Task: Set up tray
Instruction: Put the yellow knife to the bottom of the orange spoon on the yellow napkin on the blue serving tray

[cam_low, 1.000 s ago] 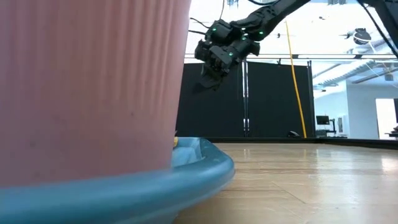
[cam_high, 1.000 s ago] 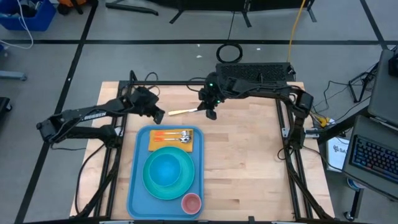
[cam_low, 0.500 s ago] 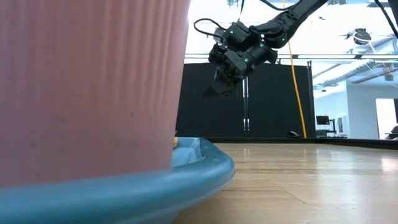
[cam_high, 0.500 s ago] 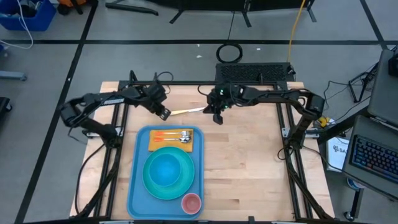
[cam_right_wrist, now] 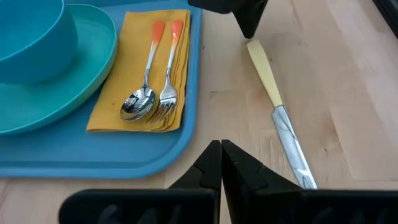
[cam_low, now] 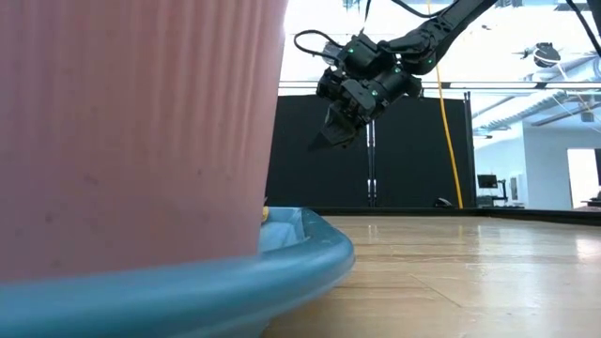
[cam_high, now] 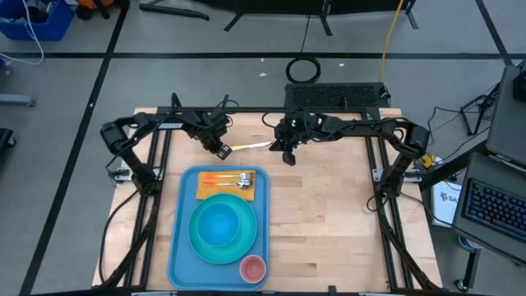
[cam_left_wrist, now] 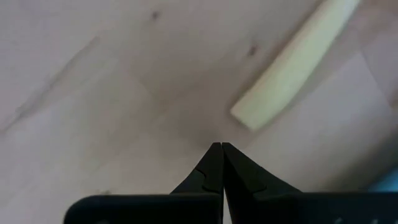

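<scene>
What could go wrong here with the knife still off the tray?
1. Left hand is shut near the knife handle; it could nudge it rather than grasp.
2. Right hand, also shut, is close by; the arms could collide.
3. The tray is crowded; placing the knife may disturb the fork.

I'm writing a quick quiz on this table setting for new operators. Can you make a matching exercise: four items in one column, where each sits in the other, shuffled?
Items:
1. knife
2. spoon
3. blue bowl
4. pink cup

Places:
A. on the turquoise plate
B. on the yellow napkin
C. on the bare wood, outside the tray
D. on the tray's near corner, beside the plate

Pairs: 1-C, 2-B, 3-A, 4-D
</scene>
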You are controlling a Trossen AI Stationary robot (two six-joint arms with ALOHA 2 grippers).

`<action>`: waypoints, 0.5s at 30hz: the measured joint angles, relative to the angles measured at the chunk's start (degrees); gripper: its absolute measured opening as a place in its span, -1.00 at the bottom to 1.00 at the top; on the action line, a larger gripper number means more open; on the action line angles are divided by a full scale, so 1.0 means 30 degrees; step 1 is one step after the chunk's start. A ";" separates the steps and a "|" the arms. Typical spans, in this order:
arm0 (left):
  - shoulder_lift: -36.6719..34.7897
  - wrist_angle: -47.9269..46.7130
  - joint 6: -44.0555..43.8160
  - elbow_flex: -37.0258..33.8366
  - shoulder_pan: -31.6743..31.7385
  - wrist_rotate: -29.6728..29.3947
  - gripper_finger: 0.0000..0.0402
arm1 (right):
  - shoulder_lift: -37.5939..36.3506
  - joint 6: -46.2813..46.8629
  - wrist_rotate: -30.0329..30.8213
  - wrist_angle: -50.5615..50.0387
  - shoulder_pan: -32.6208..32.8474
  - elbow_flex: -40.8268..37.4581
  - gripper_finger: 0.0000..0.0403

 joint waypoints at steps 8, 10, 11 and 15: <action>0.0299 0.0579 0.0255 0.0293 -0.0014 0.0034 -1.00 | 0.0000 -0.0146 -0.0005 0.0000 -0.0007 0.0000 -1.00; 0.0299 0.0770 0.0290 0.0293 -0.0013 0.0813 -1.00 | 0.0000 -0.0171 -0.0005 0.0000 0.0000 0.0000 -1.00; 0.0299 0.1071 0.0321 0.0293 -0.0013 0.1679 -1.00 | 0.0000 -0.0246 -0.0005 0.0000 0.0000 0.0000 -1.00; 0.0286 0.4140 0.0512 0.0305 -0.0726 0.3434 -1.00 | 0.0000 -0.0291 -0.0005 0.0014 -0.0007 0.0000 -1.00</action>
